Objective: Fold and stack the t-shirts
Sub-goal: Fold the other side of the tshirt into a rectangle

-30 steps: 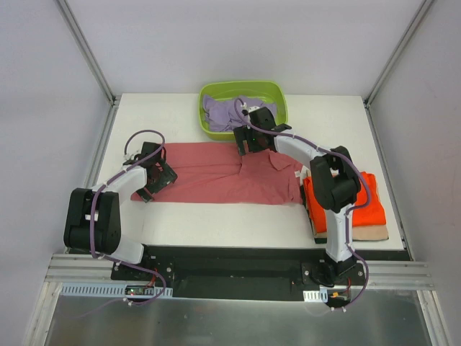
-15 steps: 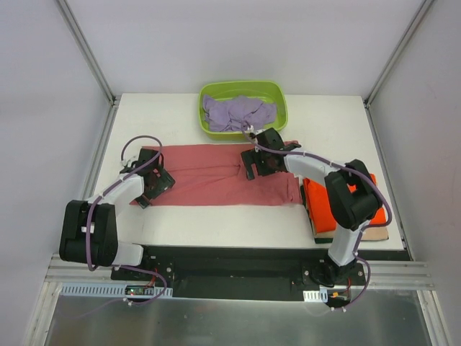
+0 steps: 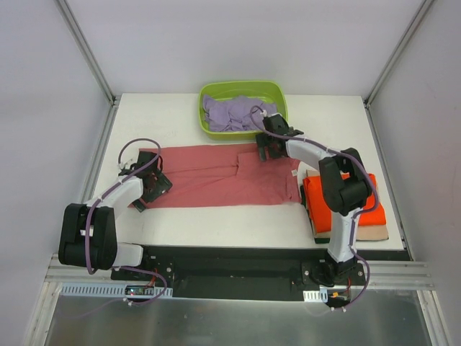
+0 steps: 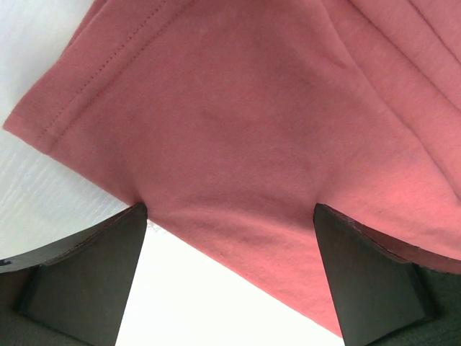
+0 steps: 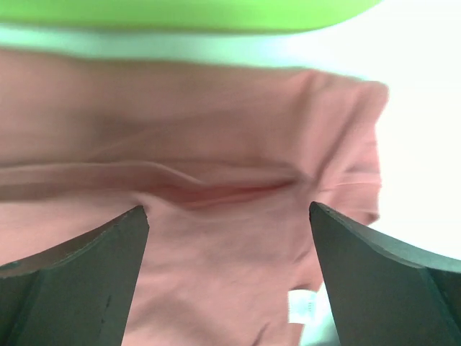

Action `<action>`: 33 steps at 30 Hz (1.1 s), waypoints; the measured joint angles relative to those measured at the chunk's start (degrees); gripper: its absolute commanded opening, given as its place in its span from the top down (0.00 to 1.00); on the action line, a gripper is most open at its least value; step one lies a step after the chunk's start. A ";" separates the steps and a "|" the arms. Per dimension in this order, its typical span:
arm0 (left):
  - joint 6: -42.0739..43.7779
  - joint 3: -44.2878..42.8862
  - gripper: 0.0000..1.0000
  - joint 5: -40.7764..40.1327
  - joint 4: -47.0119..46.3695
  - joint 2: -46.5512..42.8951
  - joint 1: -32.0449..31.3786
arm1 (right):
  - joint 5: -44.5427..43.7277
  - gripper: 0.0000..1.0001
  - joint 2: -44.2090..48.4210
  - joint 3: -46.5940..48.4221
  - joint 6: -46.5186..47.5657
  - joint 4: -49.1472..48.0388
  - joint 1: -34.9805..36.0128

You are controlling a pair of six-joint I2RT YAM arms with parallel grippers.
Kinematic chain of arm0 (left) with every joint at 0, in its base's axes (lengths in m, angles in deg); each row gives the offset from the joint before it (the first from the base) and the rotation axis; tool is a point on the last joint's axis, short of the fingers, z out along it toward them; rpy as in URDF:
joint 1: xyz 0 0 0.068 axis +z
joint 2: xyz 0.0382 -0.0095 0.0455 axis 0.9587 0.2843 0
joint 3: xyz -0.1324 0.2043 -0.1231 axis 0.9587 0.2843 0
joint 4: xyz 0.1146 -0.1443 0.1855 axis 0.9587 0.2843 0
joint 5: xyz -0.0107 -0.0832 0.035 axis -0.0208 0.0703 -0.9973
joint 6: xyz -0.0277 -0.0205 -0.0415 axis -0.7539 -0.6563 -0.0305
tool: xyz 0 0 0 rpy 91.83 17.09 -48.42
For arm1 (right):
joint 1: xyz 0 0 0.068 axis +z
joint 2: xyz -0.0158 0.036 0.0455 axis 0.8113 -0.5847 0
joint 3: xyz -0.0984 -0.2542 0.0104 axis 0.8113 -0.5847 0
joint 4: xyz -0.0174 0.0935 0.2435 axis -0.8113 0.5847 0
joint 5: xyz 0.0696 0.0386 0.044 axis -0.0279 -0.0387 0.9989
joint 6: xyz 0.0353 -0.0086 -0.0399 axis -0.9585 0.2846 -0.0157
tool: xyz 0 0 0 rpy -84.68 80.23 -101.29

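Observation:
A dusty salmon-red t-shirt lies spread flat across the middle of the table. My left gripper hovers open over its near left corner. In the left wrist view the hem runs between the fingertips, with my left gripper holding nothing. My right gripper stands open over the shirt's far right part, by the tub. The right wrist view shows a creased fold just ahead of my right gripper. A lavender t-shirt lies crumpled in the tub. A folded orange t-shirt sits on a tan one at the right.
The lime-green tub stands at the back centre; its rim fills the top of the right wrist view. A white label shows on the salmon shirt. Metal frame posts rise at the table's back corners.
My right gripper shifted a little to the right, staying near the tub. The left gripper slid slightly toward the shirt's near left corner. Both stayed open.

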 measured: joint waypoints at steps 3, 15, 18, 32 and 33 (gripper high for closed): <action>0.00 0.17 0.01 -0.37 0.55 -0.07 0.00 | -4.87 0.04 0.13 0.33 0.79 -1.73 -1.57; -3.52 4.37 0.01 -1.81 3.13 -6.01 0.48 | 0.26 0.04 15.43 -9.09 -4.42 2.19 1.01; -5.53 5.53 0.01 -2.73 6.14 -8.87 3.13 | 2.34 0.04 15.52 -10.12 -6.73 3.96 3.04; -5.90 2.01 0.01 -5.03 10.78 -10.51 5.22 | 4.26 0.04 11.47 -13.33 -10.16 7.26 7.93; -5.49 0.50 0.01 -5.73 10.78 -9.44 5.51 | 4.20 0.04 11.47 -13.42 -10.21 7.26 7.93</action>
